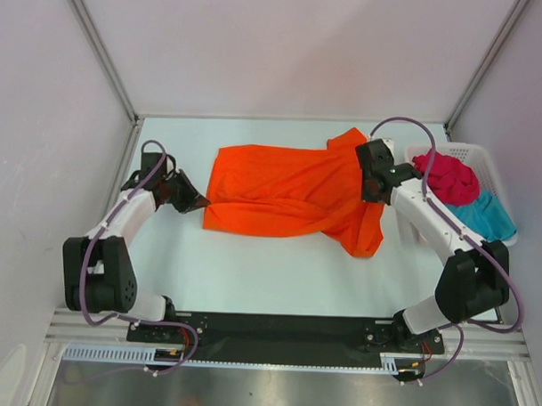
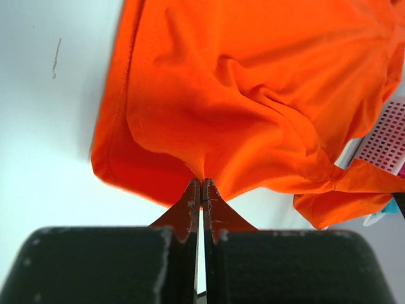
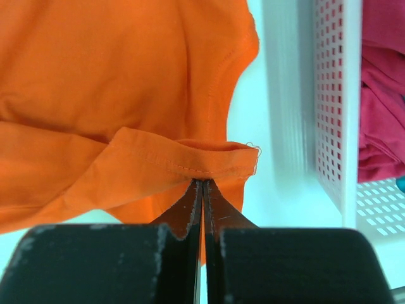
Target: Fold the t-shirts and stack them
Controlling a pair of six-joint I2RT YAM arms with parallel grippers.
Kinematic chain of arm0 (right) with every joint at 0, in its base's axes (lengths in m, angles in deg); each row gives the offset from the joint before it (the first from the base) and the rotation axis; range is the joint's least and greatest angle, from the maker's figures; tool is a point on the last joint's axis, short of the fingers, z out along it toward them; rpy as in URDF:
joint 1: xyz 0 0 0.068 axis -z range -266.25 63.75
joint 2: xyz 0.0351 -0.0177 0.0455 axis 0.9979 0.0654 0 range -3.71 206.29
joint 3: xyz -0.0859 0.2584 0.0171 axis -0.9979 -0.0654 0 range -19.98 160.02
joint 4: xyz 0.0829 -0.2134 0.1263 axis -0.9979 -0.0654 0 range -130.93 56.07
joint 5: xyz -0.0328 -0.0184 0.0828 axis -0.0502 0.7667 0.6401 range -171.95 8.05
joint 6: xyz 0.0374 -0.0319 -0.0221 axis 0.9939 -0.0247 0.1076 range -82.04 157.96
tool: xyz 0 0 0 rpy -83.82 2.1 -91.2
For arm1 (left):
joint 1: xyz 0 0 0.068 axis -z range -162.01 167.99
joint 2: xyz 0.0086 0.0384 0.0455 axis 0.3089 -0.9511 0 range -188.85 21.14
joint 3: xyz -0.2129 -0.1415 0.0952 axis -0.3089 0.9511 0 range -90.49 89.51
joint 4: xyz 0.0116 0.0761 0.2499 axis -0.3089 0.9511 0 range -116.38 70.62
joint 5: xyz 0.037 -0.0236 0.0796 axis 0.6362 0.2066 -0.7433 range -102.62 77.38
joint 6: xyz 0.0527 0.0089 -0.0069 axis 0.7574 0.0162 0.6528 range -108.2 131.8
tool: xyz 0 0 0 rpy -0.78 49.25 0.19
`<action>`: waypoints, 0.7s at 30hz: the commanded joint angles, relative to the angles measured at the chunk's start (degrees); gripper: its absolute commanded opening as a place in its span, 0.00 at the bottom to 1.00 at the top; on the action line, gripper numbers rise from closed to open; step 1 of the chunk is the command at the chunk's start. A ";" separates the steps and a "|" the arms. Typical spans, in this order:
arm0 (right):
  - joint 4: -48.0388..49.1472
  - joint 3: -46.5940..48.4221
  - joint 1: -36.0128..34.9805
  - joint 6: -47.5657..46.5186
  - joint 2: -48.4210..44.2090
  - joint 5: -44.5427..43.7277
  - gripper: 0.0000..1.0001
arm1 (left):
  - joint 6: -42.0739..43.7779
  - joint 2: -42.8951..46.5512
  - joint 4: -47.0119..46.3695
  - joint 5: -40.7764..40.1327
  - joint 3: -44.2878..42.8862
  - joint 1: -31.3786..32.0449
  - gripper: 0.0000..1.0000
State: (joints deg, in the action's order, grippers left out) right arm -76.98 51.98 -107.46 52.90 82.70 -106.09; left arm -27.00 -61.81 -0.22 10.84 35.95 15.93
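While both arms reach in from the near edge, the orange t-shirt (image 1: 289, 190) lies spread across the middle of the bench (image 1: 251, 274), rumpled rather than flat, its length running from the left side toward the right edge. The left gripper (image 2: 201, 189) meets the shirt's left end. Its jaws are pressed almost together with a pinch of orange cloth caught between the tips, and the fabric puckers into folds that fan away from that pinch. The right gripper (image 3: 202, 189) sits at the shirt's opposite end, toward the far right corner. Its jaws are likewise squeezed narrow on a stitched hem (the seam line is plain in the right wrist view), which is folded over on itself just above the tips. A loose flap of the shirt trails toward the near edge below the right wrist.

Against the right edge stands a white lattice basket (image 1: 469, 152), and in the right wrist view a strip of bare bench shows between the pinched hem and the basket's wall. Inside it the crimson t-shirt (image 1: 450, 178) is bunched at the far end and the teal t-shirt (image 1: 486, 215) lies crumpled closer to the near edge, the two touching, neither of them folded
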 commanded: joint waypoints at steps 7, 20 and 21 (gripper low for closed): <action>-8.54 -1.74 -4.53 4.57 -14.67 -1.87 0.00 | 2.94 15.70 9.70 -0.70 -1.90 -1.98 0.00; -21.11 -6.13 -12.89 14.50 -27.17 -3.02 0.00 | 6.37 28.99 19.55 0.88 -1.64 -8.21 0.00; -20.94 -6.39 -13.32 14.16 -27.35 -2.23 0.00 | 6.38 29.25 19.55 1.06 -1.11 -8.39 0.00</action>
State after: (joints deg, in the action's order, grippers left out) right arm -94.29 47.61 -119.84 63.68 56.80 -107.99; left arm -22.63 -33.79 17.17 10.51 33.67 9.11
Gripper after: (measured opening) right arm 0.009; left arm 0.010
